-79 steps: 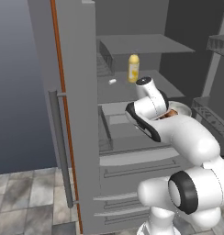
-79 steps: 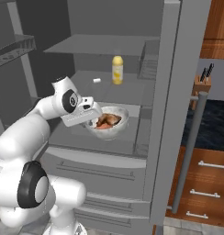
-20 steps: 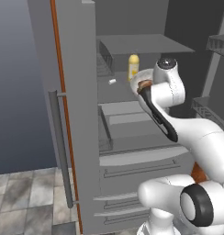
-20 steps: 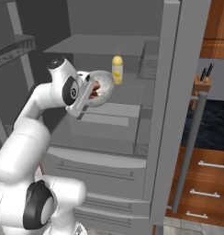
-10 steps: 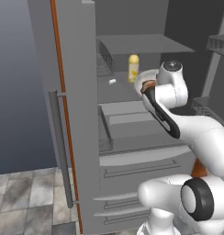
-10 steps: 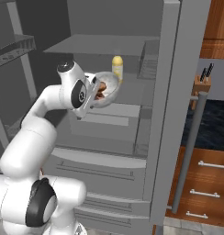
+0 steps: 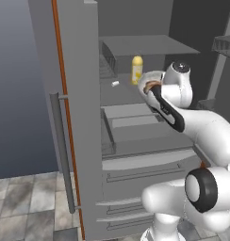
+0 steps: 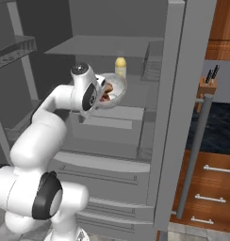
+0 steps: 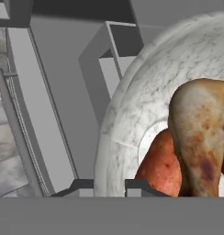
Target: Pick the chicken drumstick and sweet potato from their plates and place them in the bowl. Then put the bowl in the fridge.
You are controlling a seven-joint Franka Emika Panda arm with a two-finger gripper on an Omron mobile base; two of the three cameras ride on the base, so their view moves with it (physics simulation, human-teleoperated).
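While the bowl (image 9: 146, 114) is carried at the open fridge (image 7: 79, 108), raised above the shelf with the drawers and near a yellow bottle (image 7: 136, 69) standing farther in, the chicken drumstick (image 9: 201, 137) and sweet potato (image 9: 160, 170) are seen lying in it, and its rim is pinched by the gripper (image 9: 102, 189) with the fingers drawn close. The last step is judged to be in hand: the bowl must be levelled, set down on a shelf and released. No writing can be read on anything.
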